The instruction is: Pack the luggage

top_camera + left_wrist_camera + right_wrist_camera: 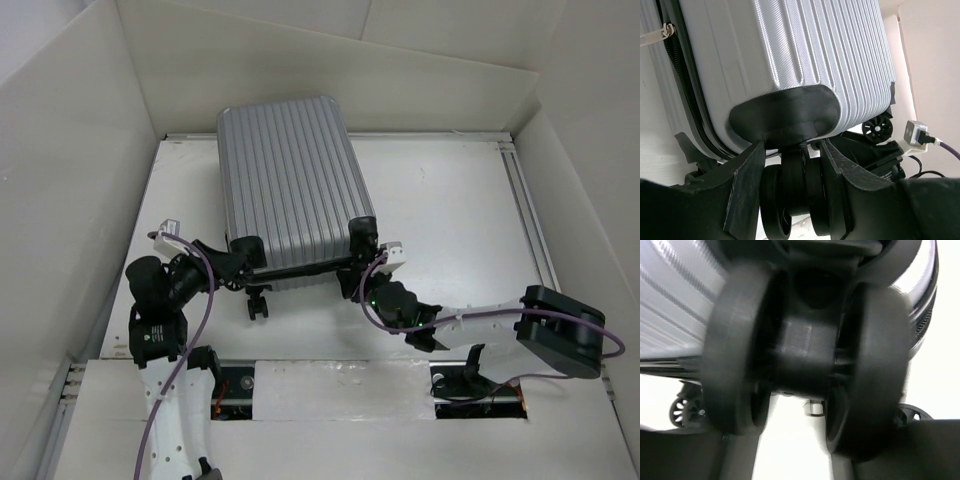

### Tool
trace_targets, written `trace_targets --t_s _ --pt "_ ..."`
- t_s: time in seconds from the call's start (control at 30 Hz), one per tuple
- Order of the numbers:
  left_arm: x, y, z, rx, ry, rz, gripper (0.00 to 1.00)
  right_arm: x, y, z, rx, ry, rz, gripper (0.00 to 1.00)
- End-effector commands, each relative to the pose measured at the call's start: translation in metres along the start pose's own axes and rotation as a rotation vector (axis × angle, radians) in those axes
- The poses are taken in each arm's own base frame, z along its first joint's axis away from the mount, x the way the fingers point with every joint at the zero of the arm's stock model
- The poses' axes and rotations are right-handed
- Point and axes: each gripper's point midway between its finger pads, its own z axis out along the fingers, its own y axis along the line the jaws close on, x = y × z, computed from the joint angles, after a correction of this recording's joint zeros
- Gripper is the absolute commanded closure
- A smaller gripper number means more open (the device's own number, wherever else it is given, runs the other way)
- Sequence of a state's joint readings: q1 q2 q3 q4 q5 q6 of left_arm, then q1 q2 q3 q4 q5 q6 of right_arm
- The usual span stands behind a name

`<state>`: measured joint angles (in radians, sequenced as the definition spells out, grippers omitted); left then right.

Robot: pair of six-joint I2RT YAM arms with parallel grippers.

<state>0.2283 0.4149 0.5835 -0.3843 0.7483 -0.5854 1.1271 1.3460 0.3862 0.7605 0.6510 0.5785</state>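
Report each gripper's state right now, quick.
Left gripper: shut on the near-left wheel.
Right gripper: astride the near-right wheel; partly open; the view is blurred, so whether it is closing cannot be told.

White table (pixel 450 200), closed silver-grey luggage (pixel 285 180) lying flat on it

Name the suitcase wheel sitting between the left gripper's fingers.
The near-left wheel under the black corner cap of the luggage, between the left gripper fingers; the right-side wheel beyond lies outside them.
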Motion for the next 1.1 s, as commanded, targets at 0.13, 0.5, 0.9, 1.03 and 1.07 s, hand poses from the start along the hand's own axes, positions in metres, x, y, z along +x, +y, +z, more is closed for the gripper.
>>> trace_targets --t_s 0.13,0.5,0.9,1.03,1.07 --pt "0.002 -0.047 -0.012 0.221 0.032 0.138 1.0 -0.047 0.017 0.012 0.024 -0.151 0.096 0.71" --pt "0.005 -0.041 -0.009 0.222 0.031 0.14 1.0 -0.039 0.019 0.005 0.033 -0.108 0.066 1.0" --pt "0.009 -0.067 -0.019 0.346 0.058 0.12 1.0 0.052 0.297 -0.024 -0.613 0.155 0.009 1.0" --pt "0.013 -0.077 -0.026 0.375 0.074 0.137 1.0 0.098 0.324 -0.024 -0.739 0.269 -0.073 1.0" --pt "0.016 -0.077 -0.026 0.377 0.086 0.13 1.0 0.107 0.327 -0.025 -0.759 0.294 -0.072 1.0"
